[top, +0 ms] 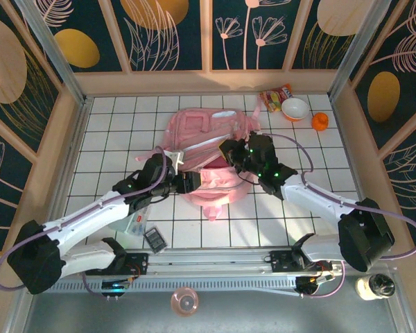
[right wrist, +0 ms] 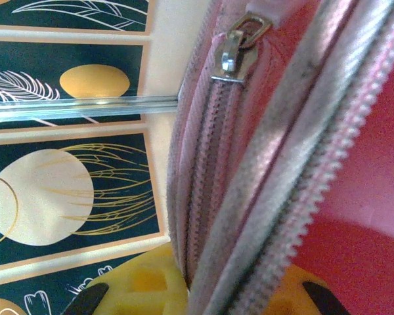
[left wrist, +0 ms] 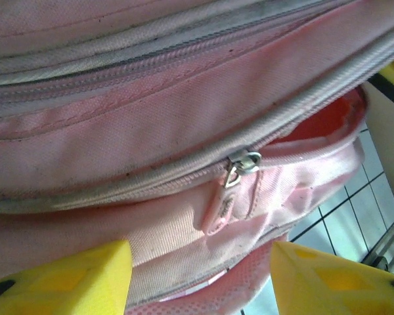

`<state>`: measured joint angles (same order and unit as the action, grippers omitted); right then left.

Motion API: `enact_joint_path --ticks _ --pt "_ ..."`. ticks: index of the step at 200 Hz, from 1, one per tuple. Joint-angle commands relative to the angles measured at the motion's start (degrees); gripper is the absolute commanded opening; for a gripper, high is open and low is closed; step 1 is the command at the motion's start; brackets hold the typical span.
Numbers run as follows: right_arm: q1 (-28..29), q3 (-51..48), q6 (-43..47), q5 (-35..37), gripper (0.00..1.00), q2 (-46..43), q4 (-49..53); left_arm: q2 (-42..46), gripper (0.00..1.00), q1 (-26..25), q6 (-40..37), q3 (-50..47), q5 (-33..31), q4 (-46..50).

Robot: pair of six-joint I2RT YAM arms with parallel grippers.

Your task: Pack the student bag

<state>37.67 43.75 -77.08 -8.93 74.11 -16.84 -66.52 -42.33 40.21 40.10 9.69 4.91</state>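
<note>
The student bag (top: 208,135) is lying mid-worktop (top: 111,125) with its zip partly open. The right gripper (top: 227,150) is clenching its jaws on the bag's zip edge. The left gripper (top: 188,182) is hovering by the bag's opening, jaws released. A calculator (top: 154,239), bowl (top: 295,109) and snack packet (top: 276,97) are lying outside, so most of the packing is probably still waiting.

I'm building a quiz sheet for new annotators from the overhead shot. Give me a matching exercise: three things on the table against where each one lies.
Things:
1. student bag
2. bowl
3. calculator

Places:
A. near edge, beside the left arm
B. far right, next to an orange item
C. middle of the table

Pairs: 1-C, 2-B, 3-A.
</note>
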Motion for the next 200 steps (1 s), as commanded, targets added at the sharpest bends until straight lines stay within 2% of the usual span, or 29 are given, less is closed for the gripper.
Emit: enact_joint_path --ticks 1,36,88,131,147,153,170,188,200 --pt "0.8 3.72 0.26 1.64 0.0 -0.54 -8.14 -1.72 0.54 -0.65 1.36 2.04 -2.22 -3.59" --pt "1.43 4.07 0.0 1.66 0.0 -0.6 -7.4 -4.64 0.42 -1.2 0.75 3.78 -3.78 -5.94" --pt "2.14 4.15 -0.03 2.07 0.0 -0.62 -6.43 -8.87 0.42 -3.05 0.58 7.76 -3.72 -6.83" --pt "2.14 5.93 2.3 2.51 0.0 -1.33 -2.82 -9.45 0.18 -3.19 -0.34 7.18 -9.5 -3.03" --pt "1.86 6.44 3.77 1.85 0.0 -1.8 -1.4 -9.37 0.04 -3.11 -1.35 7.69 -12.5 -0.4" --pt "1.42 6.64 4.49 1.28 0.0 -2.13 -0.45 -9.08 0.0 -3.06 -1.4 7.47 -13.5 0.44" --pt "-1.36 7.0 7.08 -2.5 0.0 -3.61 2.29 -7.61 0.0 -3.03 -2.55 6.17 -15.82 2.04" --pt "-5.91 7.7 10.51 -10.29 0.0 -5.44 6.92 -5.52 0.0 -2.45 -4.06 3.74 -19.07 3.83" --pt "-11.47 8.37 13.23 -17.05 0.0 -6.28 10.24 -4.04 0.0 -1.07 -5.04 1.92 -19.86 4.48"
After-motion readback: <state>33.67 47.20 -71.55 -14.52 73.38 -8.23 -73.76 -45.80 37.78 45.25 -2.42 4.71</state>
